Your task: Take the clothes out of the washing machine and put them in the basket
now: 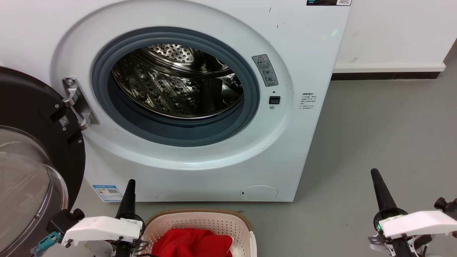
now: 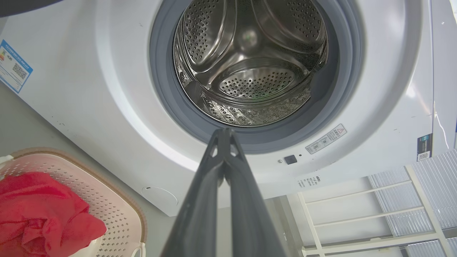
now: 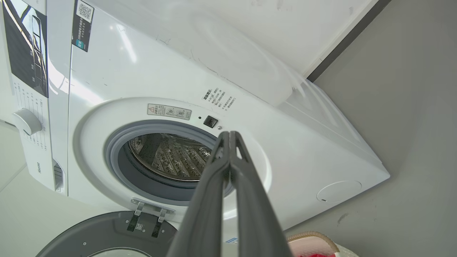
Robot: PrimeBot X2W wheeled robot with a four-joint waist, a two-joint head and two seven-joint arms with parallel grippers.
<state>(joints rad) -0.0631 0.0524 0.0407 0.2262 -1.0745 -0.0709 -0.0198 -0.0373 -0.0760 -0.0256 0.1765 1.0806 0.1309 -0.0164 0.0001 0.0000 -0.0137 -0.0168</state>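
Clothes (image 1: 192,243), bright red, lie bunched up in the basket (image 1: 200,218). The basket sits on the floor, near the front of the washing machine (image 1: 314,57). The machine's door (image 1: 32,107) stands open on the left. The left gripper (image 2: 225,134) is just left of the basket, fingers pressed together. The right gripper (image 3: 229,135) is far off to the right, fingers pressed together too.
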